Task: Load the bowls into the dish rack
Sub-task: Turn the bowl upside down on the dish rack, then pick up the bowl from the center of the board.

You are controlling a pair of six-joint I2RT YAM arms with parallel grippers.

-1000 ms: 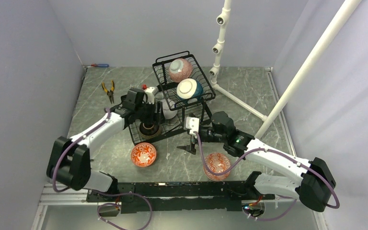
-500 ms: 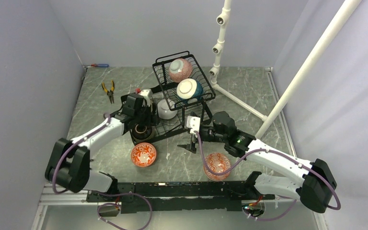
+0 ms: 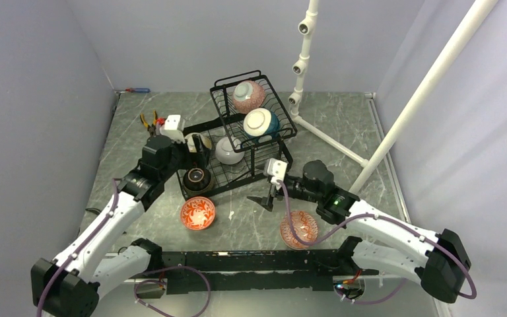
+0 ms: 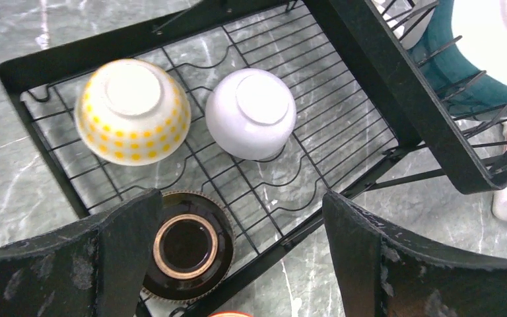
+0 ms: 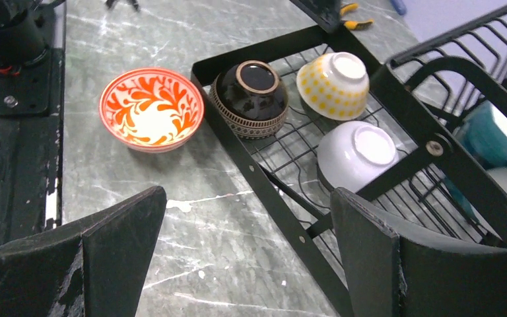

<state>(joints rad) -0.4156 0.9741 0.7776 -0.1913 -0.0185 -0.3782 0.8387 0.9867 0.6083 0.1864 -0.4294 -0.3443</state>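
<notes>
Marbled grey counter [image 3: 343, 119] lies under both arms. My left hand [image 4: 241, 198] hangs wide open, empty, over the dish rack [image 4: 370, 66] base, where the brown bowl [image 4: 186, 246], yellow-dotted bowl [image 4: 134, 109] and white bowl [image 4: 251, 122] sit rim-down. My right hand [image 5: 247, 193], equally spread and empty, hovers beside the rack's near edge; two red bowls [image 3: 198, 212] rest rim-up on open counter.

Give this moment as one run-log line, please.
left gripper: open, empty, above dish rack | right gripper: open, empty | racked: brown bowl, yellow-dotted bowl, white bowl, pink bowl, teal bowl | on table: two red-patterned bowls
</notes>
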